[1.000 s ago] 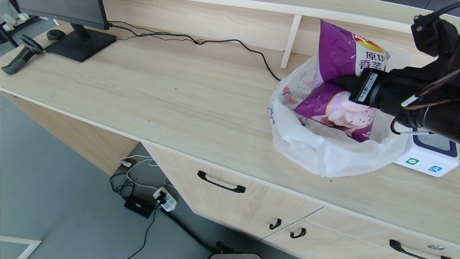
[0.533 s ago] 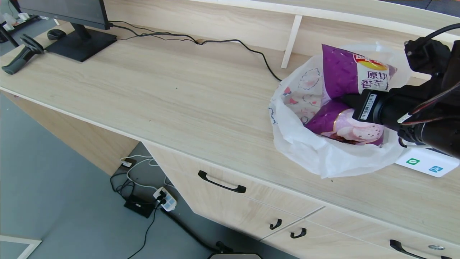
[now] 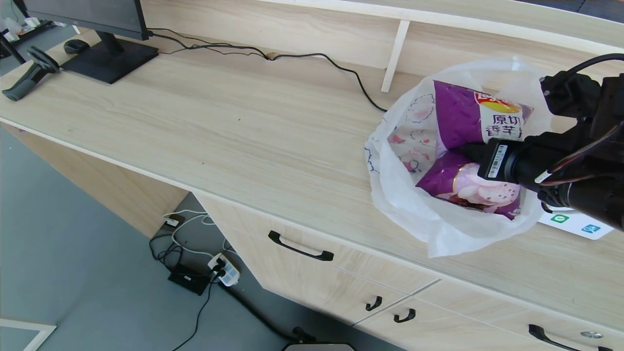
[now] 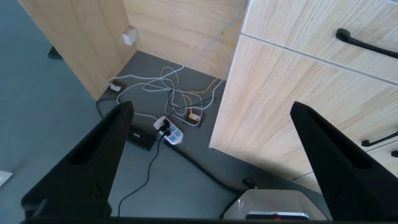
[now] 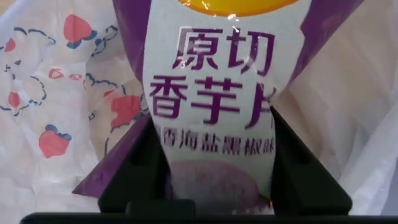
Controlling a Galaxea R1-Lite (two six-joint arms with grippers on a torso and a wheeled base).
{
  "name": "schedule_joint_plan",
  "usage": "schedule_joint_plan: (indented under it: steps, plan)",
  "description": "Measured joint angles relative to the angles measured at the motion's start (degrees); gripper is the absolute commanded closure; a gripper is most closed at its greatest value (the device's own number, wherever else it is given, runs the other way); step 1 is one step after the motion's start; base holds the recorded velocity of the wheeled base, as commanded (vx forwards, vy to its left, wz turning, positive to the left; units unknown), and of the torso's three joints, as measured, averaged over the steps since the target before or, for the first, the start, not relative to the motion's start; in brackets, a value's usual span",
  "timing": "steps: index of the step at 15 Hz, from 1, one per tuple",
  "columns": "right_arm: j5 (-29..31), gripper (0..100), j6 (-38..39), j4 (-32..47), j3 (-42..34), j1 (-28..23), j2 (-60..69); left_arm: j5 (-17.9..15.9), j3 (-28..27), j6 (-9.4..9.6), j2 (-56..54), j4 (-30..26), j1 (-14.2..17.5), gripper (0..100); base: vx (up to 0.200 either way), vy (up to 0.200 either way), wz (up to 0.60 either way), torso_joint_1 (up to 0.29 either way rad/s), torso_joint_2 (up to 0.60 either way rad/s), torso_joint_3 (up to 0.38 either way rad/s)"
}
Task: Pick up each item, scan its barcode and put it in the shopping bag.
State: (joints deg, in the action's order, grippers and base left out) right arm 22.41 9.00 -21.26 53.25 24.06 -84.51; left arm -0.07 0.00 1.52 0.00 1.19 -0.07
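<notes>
- The right gripper (image 3: 465, 150) has its jaws pressed onto the middle of a purple chip bag (image 3: 460, 122). In the right wrist view the two black fingers (image 5: 134, 165) flank the packet's waist and pinch it so that it creases.
- The chip bag is held tilted over the open mouth of the shopping bag (image 3: 404, 200). Its lower half is already down inside the thin white plastic. Its top end stands at about the level of the rim at the far side.
- The shopping bag, printed with small strawberries and clouds (image 5: 56, 140), slumps on the wooden counter (image 3: 243, 131) near its front edge. A white box scanner (image 3: 577, 223) sits just beside it, partly hidden by the right arm.
- The left gripper (image 4: 211, 168) is spread wide with nothing between its fingers. It hangs low beside the counter's drawers, above the floor and a tangle of cables (image 4: 171, 102).
- Far off at the counter's other end lie a handheld barcode scanner (image 3: 27, 75) and a monitor stand (image 3: 109, 58), well apart from the work.
- Judgement: for this packet the pick-up is done and the bagging is most of the way through.
- Left to do: lower it a little more, let go, and draw the arm clear without snagging the plastic.
- The pictures cannot confirm that the barcode was read, nor whether more goods wait.
</notes>
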Motion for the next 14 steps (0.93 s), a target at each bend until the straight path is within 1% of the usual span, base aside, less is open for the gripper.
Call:
schedule_joint_plan:
  steps: [6, 9, 11, 14]
  plan:
    - [-1.5, 0, -0.8, -0.2, 2.1, 0.1, 0.3, 0.0, 0.0, 0.00, 0.0, 0.0, 0.0, 0, 0.000, 0.000, 0.00, 0.000, 0.00, 0.000]
    - [-4.1, 0, -7.4, -0.1, 3.0, 0.2, 3.4, 0.0, 0.0, 0.00, 0.0, 0.0, 0.0, 0, 0.000, 0.000, 0.00, 0.000, 0.00, 0.000]
    - [-9.0, 0, -13.7, -0.6, 1.9, 0.3, 7.2, 0.0, 0.0, 0.00, 0.0, 0.0, 0.0, 0, 0.000, 0.000, 0.00, 0.000, 0.00, 0.000]
    - [-10.5, 0, -16.4, -1.2, -0.7, 2.5, 12.9, 0.0, 0.0, 0.00, 0.0, 0.0, 0.0, 0, 0.000, 0.000, 0.00, 0.000, 0.00, 0.000]
